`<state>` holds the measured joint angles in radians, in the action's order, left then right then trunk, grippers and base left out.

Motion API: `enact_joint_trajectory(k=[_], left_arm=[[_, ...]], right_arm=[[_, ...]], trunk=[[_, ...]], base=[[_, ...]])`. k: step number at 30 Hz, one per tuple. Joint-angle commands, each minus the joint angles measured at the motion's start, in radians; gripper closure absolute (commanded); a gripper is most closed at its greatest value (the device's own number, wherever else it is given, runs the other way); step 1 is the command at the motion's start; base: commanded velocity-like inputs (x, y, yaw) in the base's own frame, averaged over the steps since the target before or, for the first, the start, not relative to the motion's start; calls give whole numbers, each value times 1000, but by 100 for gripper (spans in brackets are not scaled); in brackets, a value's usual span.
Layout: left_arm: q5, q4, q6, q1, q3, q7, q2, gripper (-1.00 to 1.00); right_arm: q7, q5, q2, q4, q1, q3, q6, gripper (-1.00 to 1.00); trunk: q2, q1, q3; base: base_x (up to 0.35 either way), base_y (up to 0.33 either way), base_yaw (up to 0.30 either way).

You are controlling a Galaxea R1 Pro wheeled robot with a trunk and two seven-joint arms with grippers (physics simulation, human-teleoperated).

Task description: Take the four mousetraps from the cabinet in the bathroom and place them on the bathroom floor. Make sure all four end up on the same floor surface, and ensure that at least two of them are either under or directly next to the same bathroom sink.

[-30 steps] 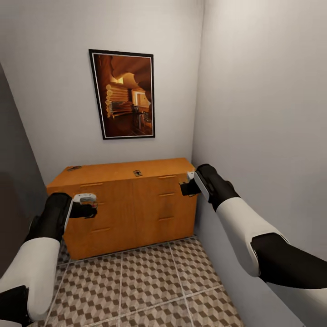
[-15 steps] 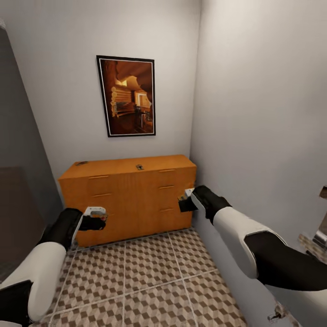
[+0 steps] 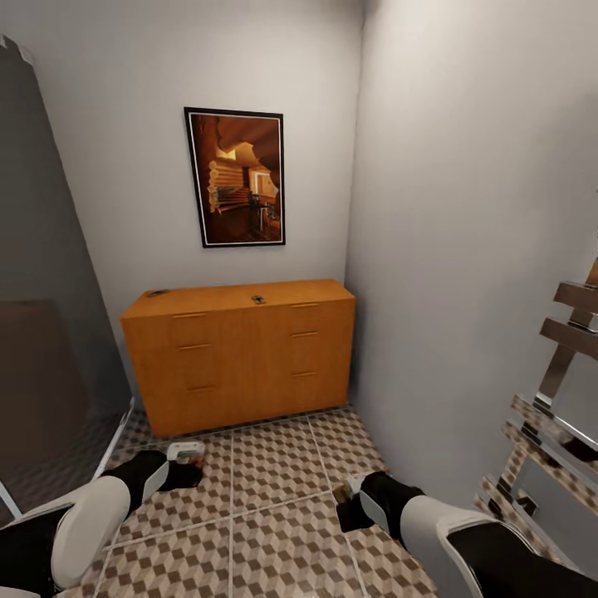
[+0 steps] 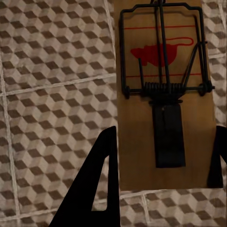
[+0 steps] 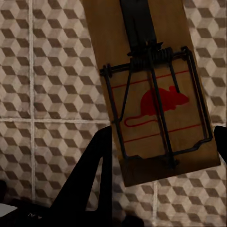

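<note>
I hold both my arms low over the bathroom floor point(image 3: 274, 465), its big square tiles printed with brown, beige and white cubes and parted by pale grout lines. My left gripper point(image 3: 189, 475) is closed on a mousetrap point(image 4: 163, 94): in my left wrist view the brown wooden board sits between my two dark fingers point(image 4: 97, 184), with its black wire frame, coiled spring and a red mouse printed on the wood, and the tiles lie behind it. My right gripper point(image 3: 347, 507) is likewise clamped on a second mousetrap point(image 5: 151, 94), which my right wrist view shows tilted between my fingers point(image 5: 97, 175), the same red mouse and dark metal bar on its face, above the patterned tiles. From my head camera these traps are too small to make out at the grippers. Ahead of me, against the back wall, stands the cabinet point(image 3: 241, 357), a low orange-brown chest with thin bar handles on its drawer fronts. Two small dark things rest on its top, one near the left end point(image 3: 155, 293) and one near the middle point(image 3: 259, 299); I cannot tell what they are from here. A framed picture point(image 3: 237, 177) of a log interior hangs above the cabinet. At my right, a chrome rack point(image 3: 552, 399) mirrors the floor pattern.
</note>
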<state>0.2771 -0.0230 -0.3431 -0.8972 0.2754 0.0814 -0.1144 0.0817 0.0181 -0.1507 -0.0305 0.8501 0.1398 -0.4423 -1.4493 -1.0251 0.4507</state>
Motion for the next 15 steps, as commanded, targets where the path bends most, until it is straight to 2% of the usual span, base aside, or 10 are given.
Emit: enact_joint_trajectory(k=[1,4,7,8,11,15], left_arm=[[-1,2,-1,1,8,-9,0,100],[-61,14,14,5,8,-63,0,100],[-104,17,22,9,8,-80,-2,100],[-139,18,30,18,8,-85,-3,100],[-172,18,41,49,9,-89,-4,100],[-247,19,86,115,8,-90,1,100]], right_arm=[[6,0,0,-1,-8,8,-1,100],[4,0,3,-1,-50,10,-1,100],[3,0,5,-2,-66,10,-1,100],[3,0,15,-2,-87,10,-1,100],[2,0,22,-2,-109,11,0,100],[-1,0,29,-2,-146,11,2,100]], trunk=[[-1,0,1],[-1,0,1],[-1,0,1],[-1,0,1],[-1,0,0],[-1,0,-2]], base=[[-20,0,0],[-9,0,0],[-3,0,71],[-1,0,204],[0,0,230],[0,0,257]])
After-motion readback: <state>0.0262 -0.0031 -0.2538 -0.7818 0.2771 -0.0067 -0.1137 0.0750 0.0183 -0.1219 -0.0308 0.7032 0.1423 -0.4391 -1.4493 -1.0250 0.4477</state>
